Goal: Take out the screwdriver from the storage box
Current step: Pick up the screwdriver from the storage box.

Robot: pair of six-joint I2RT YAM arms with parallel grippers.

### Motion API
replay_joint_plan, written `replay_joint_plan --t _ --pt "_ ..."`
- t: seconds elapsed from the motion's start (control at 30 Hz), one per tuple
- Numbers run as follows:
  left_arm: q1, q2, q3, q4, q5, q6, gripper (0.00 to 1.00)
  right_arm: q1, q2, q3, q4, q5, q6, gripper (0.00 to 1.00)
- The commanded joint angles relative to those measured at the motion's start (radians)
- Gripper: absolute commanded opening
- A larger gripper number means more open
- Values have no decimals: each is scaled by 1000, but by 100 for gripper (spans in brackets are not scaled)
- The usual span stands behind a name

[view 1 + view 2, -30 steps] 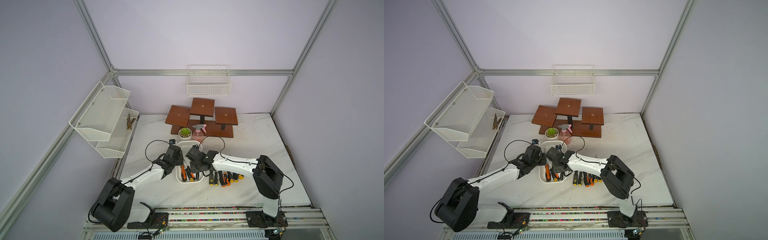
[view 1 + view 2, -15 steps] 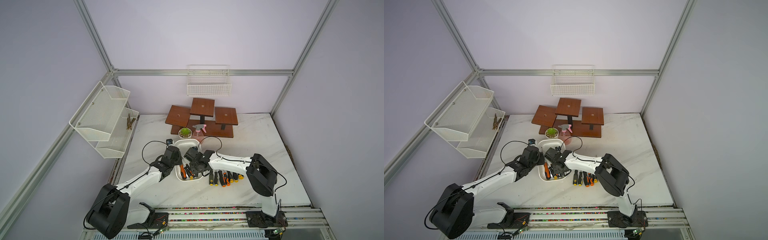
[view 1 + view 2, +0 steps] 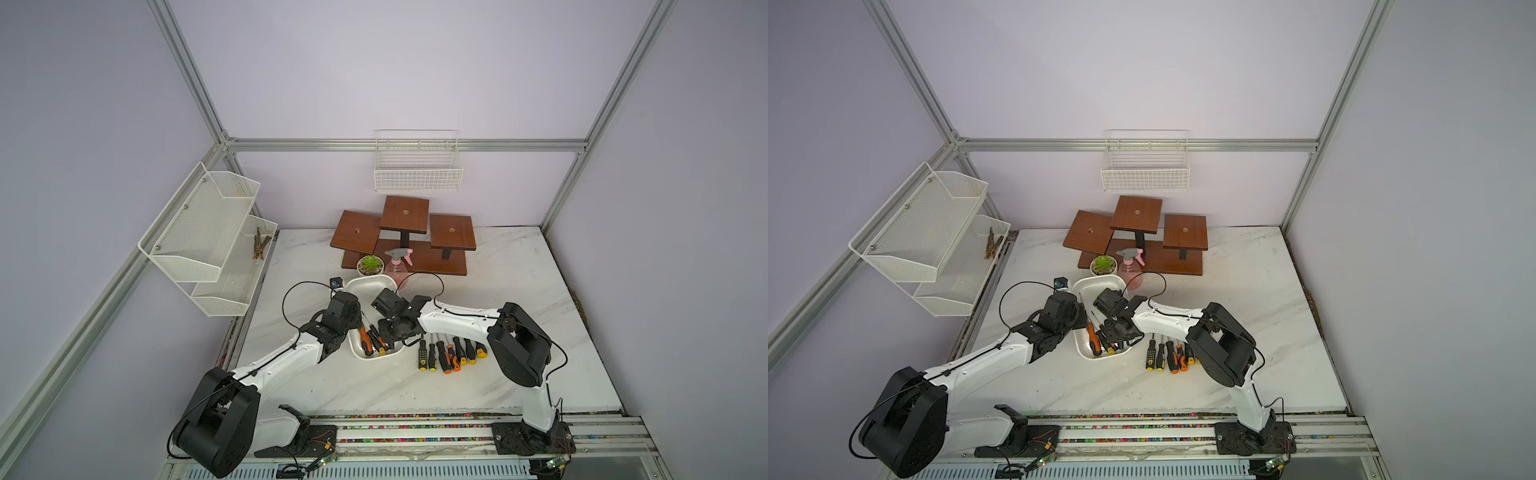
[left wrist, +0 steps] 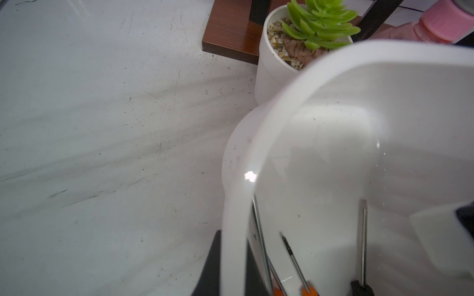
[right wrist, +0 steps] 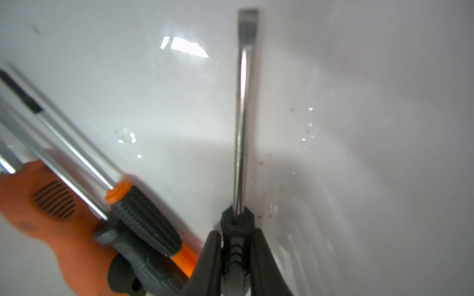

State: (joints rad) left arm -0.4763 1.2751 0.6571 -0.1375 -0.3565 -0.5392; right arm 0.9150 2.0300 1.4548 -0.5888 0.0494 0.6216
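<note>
Right wrist view: right end effector (image 5: 236, 239) grips black screwdriver (image 5: 241, 128); lifting askew could snag orange screwdrivers (image 3: 364, 334) at its nine o'clock, left end effector (image 4: 233, 258) clamped on storage box (image 4: 333, 61).

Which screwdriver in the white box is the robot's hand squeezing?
The flat-tipped screwdriver with the plain dark handle; the right hand is shut on it. The other screwdrivers in the box lie untouched and show orange or yellow.
</note>
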Motion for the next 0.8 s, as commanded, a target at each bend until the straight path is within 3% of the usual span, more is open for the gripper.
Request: replay_joint_plan --t 0.0,0.1,0.77 --pt "4 -44 2 9 16 24 0 -30 58 -30 1 30 -10 9" --pt "4 -36 9 4 14 26 0 -30 38 -39 11 36 -15 0" --pt "4 12 42 -17 -3 36 0 -9 -243 -128 65 -23 -76 0"
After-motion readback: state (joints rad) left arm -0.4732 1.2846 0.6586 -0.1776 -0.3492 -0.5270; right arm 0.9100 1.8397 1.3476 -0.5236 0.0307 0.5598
